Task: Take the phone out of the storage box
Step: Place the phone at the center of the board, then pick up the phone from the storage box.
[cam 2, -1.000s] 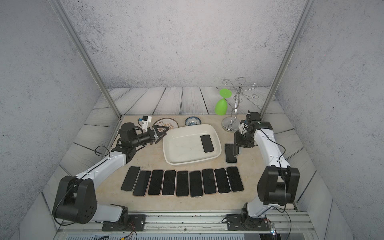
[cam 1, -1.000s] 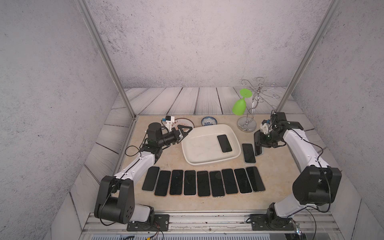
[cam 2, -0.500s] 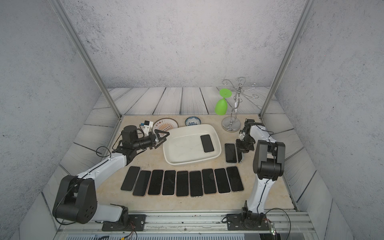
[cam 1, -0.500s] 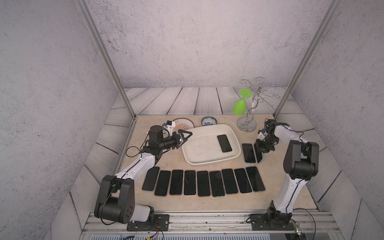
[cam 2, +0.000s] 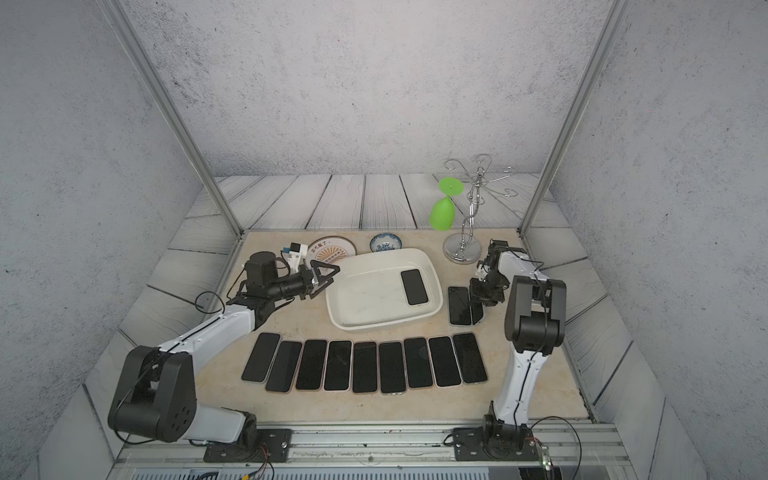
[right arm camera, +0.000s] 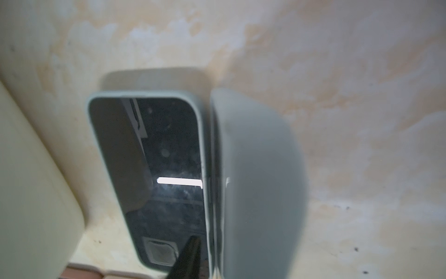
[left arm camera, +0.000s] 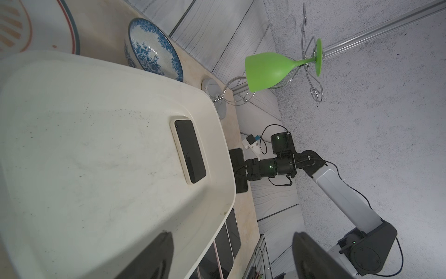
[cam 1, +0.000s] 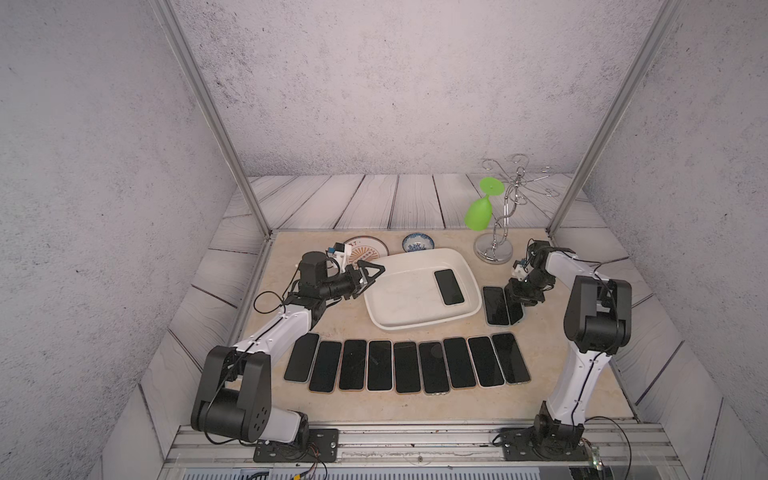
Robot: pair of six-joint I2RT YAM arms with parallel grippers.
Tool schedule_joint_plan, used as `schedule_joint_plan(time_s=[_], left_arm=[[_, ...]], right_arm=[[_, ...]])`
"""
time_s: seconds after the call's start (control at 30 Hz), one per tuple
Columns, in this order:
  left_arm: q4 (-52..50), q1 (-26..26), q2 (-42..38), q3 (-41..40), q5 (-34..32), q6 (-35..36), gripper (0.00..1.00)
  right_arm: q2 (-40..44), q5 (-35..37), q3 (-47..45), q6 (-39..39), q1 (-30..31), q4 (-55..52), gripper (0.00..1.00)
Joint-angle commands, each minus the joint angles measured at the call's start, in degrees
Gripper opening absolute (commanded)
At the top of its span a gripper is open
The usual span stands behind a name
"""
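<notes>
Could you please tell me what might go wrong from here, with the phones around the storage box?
1. The tilted phone at the right gripper stands on its edge beside the flat phone; let go, it may topple onto that screen.
2. The open left gripper sits at the storage box rim and could nudge it toward those phones.
3. The boxed phone lies flat near the box's wall, which looks awkward to pinch.
</notes>
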State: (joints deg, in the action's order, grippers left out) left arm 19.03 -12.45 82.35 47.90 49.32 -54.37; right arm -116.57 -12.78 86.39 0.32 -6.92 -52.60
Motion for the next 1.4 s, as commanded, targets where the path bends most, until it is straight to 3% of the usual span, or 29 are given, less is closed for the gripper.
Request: schedule_joint_plan(time_s=[0.0, 0.2, 0.3, 0.43, 0.57, 0.63, 0.73, 0.83, 1.07, 1.17, 1.37], left_arm=[[0.23, 0.05, 0.45, -0.53, 0.51, 1.01, 0.83], [-1.22, 0.05, 0.46, -0.26, 0.18, 1.67, 0.83], [-1.28, 0.05, 0.36, -0.76, -0.50, 1.90, 0.84], [0.19, 0.05, 0.24, -2.19, -1.02, 0.95, 0.84], [0.27, -0.12, 0.06, -2.46, -1.38, 1.29, 0.85], [-0.11, -0.68, -0.70, -2.25, -1.82, 2.62, 0.85], [-5.43, -1.96, -2.75, -0.66, -4.00, 7.61, 0.86], [-10.57, -2.14, -5.18, -0.19, -6.21, 10.77, 0.86], [-15.36, -2.13, -7.96, -0.78, -7.57, 12.78, 0.86], [-16.90, -2.14, -8.97, -0.97, -7.79, 13.49, 0.86], [-19.43, -1.97, -10.70, -1.24, -8.80, 14.80, 0.86]], right_arm=[[-0.26, 0.06, -0.70, 2.37, -2.33, 1.15, 0.46], [-0.41, 1.95, 0.83, 4.18, -4.24, 1.42, 0.57], [-2.62, 0.18, 3.02, 4.13, -4.24, 0.00, 0.63], [-3.22, -3.60, 4.00, 4.21, -4.24, 0.15, 0.64], [3.86, -5.80, 2.53, 5.98, -3.82, 2.34, 0.65], [10.42, -7.87, 1.11, 5.83, -0.97, 4.71, 0.76], [18.48, -2.66, 1.41, 4.57, 7.99, 6.46, 0.91], [21.06, 2.98, 2.57, 3.95, 17.71, 9.35, 0.98], [8.06, 10.03, 11.79, 6.66, 28.92, 7.69, 0.99], [0.88, 13.01, 17.75, 7.60, 30.33, 3.82, 0.99], [-6.75, 16.09, 21.23, 7.11, 31.07, 2.20, 0.99]])
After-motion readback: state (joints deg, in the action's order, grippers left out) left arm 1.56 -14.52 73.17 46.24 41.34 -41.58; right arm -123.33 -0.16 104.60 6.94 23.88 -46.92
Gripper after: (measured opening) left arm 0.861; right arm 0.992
